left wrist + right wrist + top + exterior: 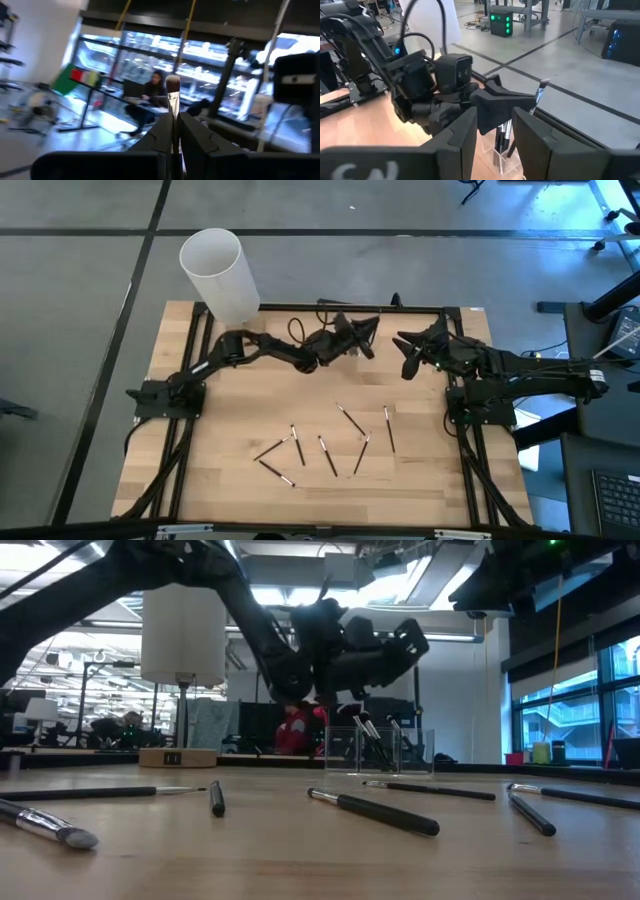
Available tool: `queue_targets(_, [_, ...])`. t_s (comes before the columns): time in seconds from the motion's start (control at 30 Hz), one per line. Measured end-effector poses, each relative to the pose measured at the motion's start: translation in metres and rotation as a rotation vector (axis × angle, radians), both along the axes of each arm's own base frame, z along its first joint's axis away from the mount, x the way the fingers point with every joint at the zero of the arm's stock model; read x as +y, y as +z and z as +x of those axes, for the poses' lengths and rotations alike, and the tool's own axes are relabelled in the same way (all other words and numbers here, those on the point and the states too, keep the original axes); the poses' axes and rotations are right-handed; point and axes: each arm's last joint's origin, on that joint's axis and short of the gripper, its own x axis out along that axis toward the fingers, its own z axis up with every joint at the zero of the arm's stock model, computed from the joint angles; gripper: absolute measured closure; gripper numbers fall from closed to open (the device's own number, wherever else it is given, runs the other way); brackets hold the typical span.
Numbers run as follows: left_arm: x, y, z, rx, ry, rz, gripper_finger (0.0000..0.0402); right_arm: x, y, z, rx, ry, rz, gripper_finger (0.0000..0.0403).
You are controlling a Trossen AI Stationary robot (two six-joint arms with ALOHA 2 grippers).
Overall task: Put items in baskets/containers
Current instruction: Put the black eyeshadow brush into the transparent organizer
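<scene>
My left gripper [358, 332] reaches across the far middle of the table and is shut on one makeup brush [173, 95]. It hovers just above the clear organizer [506, 152], which stands on the wood and holds a few black-handled brushes [372, 737] upright. My right gripper [495, 135] is open, a little to the organizer's right, facing the left gripper and touching nothing. Several more brushes [325, 448] lie flat on the near half of the table. My left gripper pinches the brush between its two fingers [196, 137], which lie across it. The silver ferrule [173, 109] and pale head stick out past the fingertips; the handle sticks out below the fingers. The brush is lifted clear, its head [543, 85] slanting upward over the organizer.
A tall white cylinder [218, 272] stands at the table's far left corner. A small flat box [178, 757] sits near the far edge. The loose brushes [385, 812] are spread over the near middle. A person [152, 92] sits in the room beyond.
</scene>
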Motion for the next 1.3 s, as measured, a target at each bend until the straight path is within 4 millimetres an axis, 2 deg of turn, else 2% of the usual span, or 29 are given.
queue_targets(0.17, [-0.007, -0.001, 0.001, 0.055, 0.128, 0.042, 0.0377, 0.000, 0.000, 0.000, -0.001, -0.001, 0.003, 0.0279])
queue_targets(0.57, [0.002, -0.003, -0.002, 0.075, 0.212, 0.013, 0.0377, 0.000, 0.001, 0.000, -0.017, -0.004, 0.007, 0.0279])
queue_targets(0.83, [0.004, -0.004, -0.001, 0.097, 0.216, 0.009, 0.0377, 0.000, 0.001, 0.000, -0.015, -0.003, -0.002, 0.0279])
queue_targets(1.17, [0.015, -0.006, -0.004, 0.119, 0.221, 0.018, 0.0377, 0.000, 0.002, 0.000, -0.019, -0.003, -0.003, 0.0279])
queue_targets(1.3, [0.015, -0.008, 0.001, 0.134, 0.209, -0.016, 0.0377, 0.000, 0.003, 0.001, -0.034, -0.002, -0.009, 0.0279])
